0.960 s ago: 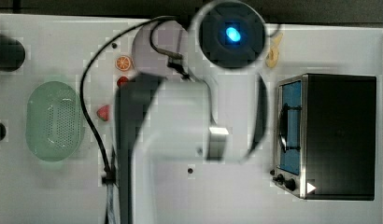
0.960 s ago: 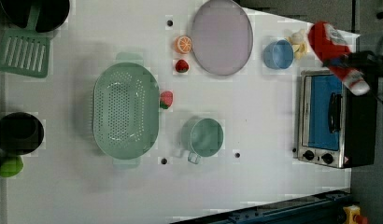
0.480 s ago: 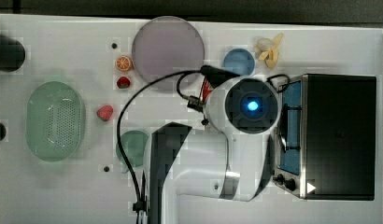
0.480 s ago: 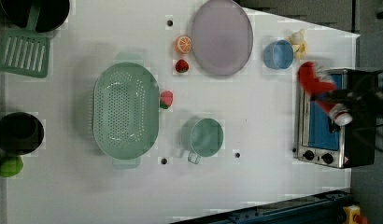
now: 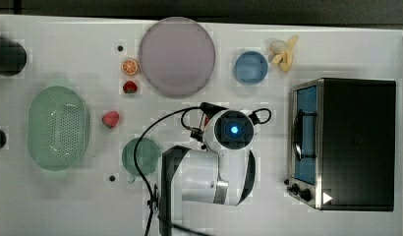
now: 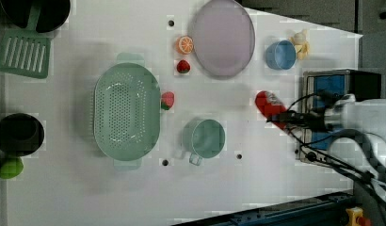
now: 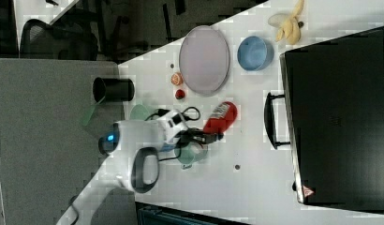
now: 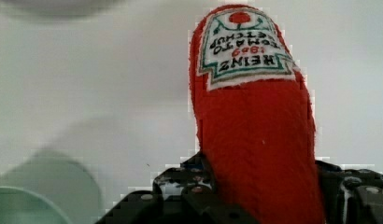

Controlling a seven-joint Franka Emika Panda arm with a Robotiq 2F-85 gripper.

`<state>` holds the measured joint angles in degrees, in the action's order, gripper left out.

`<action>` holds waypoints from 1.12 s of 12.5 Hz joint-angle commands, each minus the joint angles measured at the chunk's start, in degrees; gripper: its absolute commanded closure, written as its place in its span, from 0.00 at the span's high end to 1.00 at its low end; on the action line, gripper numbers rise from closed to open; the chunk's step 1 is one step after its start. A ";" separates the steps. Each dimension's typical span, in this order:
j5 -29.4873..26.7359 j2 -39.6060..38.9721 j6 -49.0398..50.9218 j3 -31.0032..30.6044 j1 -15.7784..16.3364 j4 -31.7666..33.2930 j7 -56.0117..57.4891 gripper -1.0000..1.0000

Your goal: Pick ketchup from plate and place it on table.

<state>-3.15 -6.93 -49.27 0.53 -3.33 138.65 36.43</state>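
Ketchup (image 6: 269,104) in hand (image 6: 281,117), between plate (image 6: 222,37) and green cup (image 6: 207,138).

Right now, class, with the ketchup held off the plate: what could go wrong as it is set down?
1. The ketchup is gripped at one end, so it might tip or roll once released.
2. The green mug sits close by; the ketchup could roll against it.

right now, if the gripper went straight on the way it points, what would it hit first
Probably the white tabletop: past the red plush ketchup bottle clamped in the gripper, the wrist view shows bare surface. The lilac round plate lies slightly aside, though depth is unclear.
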 commanded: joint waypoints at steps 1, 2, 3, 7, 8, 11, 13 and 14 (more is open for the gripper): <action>-0.17 -3.47 -4.84 -0.21 -0.02 -0.43 1.09 0.60; -0.17 -5.46 -6.44 -0.20 -0.03 -0.36 1.08 0.63; -0.18 -7.07 -7.93 -0.21 -0.02 -0.38 1.08 0.72; -0.36 -3.92 -7.49 -0.23 -0.01 -1.22 0.28 1.00; -0.51 -1.30 -5.10 -0.26 0.02 -2.17 -1.83 1.00; -0.54 7.95 6.53 -0.75 0.14 -7.99 -11.72 1.00; -0.52 12.95 17.60 -1.01 0.19 -13.48 -19.67 1.00; -0.49 14.73 23.64 -1.10 0.25 -16.33 -23.63 1.00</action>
<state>-4.06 6.34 -28.07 -0.31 -2.96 125.67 22.06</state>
